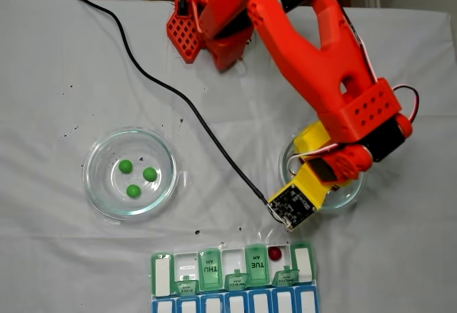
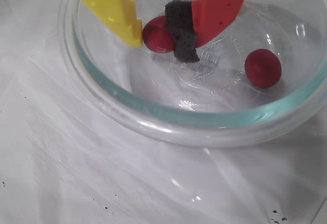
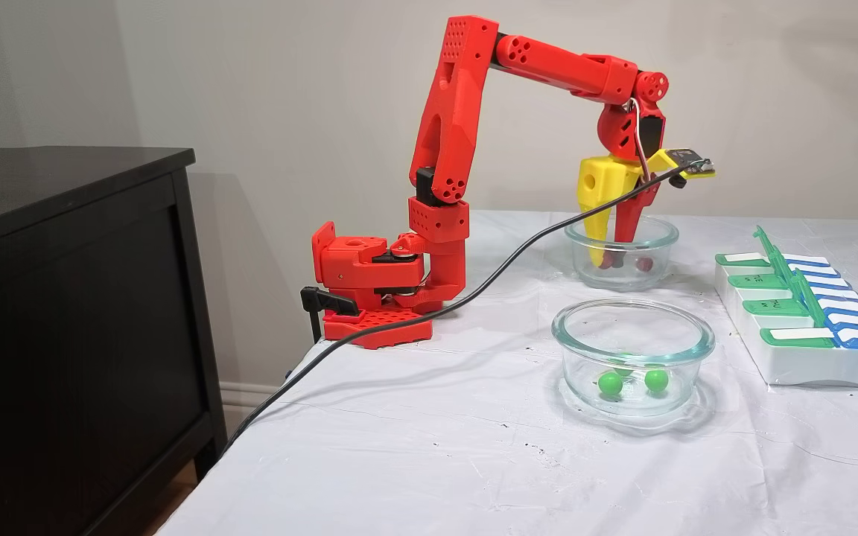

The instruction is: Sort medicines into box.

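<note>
Jaws sit narrow around a dark red ball [image 2: 156, 34] down in the far glass dish [image 2: 168, 116]: the yellow finger [image 2: 110, 6] touches its left side, and a scrap of black foam [image 2: 181, 29] on the red finger [image 2: 219, 4] covers its right. Whether the gripper [image 2: 166, 37] truly pinches it, I cannot tell. A second red ball [image 2: 262, 68] lies apart on the dish floor, smooth and matte, round as a pea. Thick clear glass, greenish at the rim, embossed lettering on the bottom.

Over in the fixed views, the near dish [image 1: 130, 172] holds three glossy green balls [image 1: 134, 175], close together. The box [image 1: 232, 279] sits at the table edge, flat white plastic with translucent green lids, some flipped up, and a blue-lidded row beside them. One red ball [image 1: 275, 254] rests in an open compartment, next to the lid marked TUE. A white wrinkled cloth [image 1: 64, 77] covers the table, with a black cable [image 1: 178, 98] trailing across it. The arm [image 3: 474, 112] is glossy red printed plastic.
</note>
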Action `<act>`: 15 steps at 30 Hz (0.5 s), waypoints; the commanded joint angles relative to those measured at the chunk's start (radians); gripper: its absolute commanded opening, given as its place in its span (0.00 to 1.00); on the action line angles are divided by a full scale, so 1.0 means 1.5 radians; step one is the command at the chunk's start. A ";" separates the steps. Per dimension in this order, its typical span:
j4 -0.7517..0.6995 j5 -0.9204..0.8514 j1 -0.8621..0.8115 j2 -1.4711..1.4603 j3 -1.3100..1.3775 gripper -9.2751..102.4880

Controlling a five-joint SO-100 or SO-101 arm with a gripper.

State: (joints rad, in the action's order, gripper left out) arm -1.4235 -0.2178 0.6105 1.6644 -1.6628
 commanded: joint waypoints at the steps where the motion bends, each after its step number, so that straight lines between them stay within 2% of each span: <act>1: 0.040 0.009 0.002 0.085 -0.002 0.08; 7: -0.017 0.042 0.044 0.027 0.085 0.08; 11: -0.092 0.037 0.048 0.010 0.118 0.08; 15: -0.002 0.030 0.051 0.165 -0.030 0.08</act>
State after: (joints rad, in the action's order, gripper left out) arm -1.4895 -0.1626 0.6688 1.6644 -1.6199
